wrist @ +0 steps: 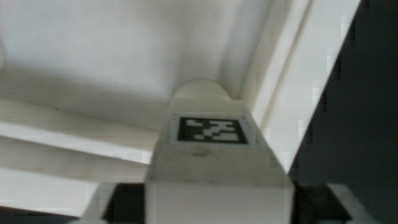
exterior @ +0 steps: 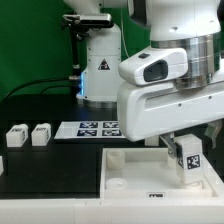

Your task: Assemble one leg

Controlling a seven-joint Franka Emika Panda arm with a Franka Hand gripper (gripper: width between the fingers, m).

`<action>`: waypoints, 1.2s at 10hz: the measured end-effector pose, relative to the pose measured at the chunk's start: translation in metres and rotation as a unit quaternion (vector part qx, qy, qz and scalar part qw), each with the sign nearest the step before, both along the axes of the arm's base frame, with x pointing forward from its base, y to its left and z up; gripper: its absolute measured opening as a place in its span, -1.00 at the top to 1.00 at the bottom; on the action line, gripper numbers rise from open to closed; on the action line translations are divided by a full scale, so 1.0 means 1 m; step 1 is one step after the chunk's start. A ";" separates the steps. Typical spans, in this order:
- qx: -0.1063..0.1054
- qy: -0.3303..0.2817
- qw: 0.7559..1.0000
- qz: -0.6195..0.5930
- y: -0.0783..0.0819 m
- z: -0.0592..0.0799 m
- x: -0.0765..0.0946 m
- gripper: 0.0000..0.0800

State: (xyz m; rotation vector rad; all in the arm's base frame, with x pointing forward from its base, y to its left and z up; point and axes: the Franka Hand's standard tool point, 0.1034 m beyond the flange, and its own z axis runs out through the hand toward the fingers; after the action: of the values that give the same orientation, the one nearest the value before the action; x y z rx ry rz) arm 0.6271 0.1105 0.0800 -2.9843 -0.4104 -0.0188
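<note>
My gripper [exterior: 186,150] is shut on a white leg [exterior: 188,160] with a black-and-white marker tag on its face. It holds the leg upright over the near right corner of the large white tray-like piece [exterior: 130,172]. In the wrist view the leg [wrist: 214,140] fills the middle, gripped between my two dark fingers [wrist: 125,203], with the tray's rim [wrist: 285,60] and inner corner behind its tip. Whether the leg touches the tray I cannot tell. Two more legs [exterior: 16,137] [exterior: 40,134] lie on the table at the exterior view's left.
The marker board [exterior: 88,128] lies flat behind the tray. A white robot base [exterior: 98,60] stands at the back. The arm's large white body [exterior: 170,80] hides the right rear of the table.
</note>
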 end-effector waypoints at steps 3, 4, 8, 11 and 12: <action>0.000 0.002 1.000 -0.016 0.000 0.000 0.000 0.27; 0.000 0.002 1.000 -0.016 0.000 0.000 0.000 0.27; 0.003 0.025 0.964 -0.266 0.001 -0.001 0.000 0.27; -0.003 0.045 0.896 -0.441 0.000 -0.001 0.000 0.27; -0.004 0.051 0.865 -0.499 0.001 -0.002 0.000 0.27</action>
State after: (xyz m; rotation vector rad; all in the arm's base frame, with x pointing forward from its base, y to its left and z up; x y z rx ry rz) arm 0.6274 0.1111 0.0783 -2.8042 1.1491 0.0417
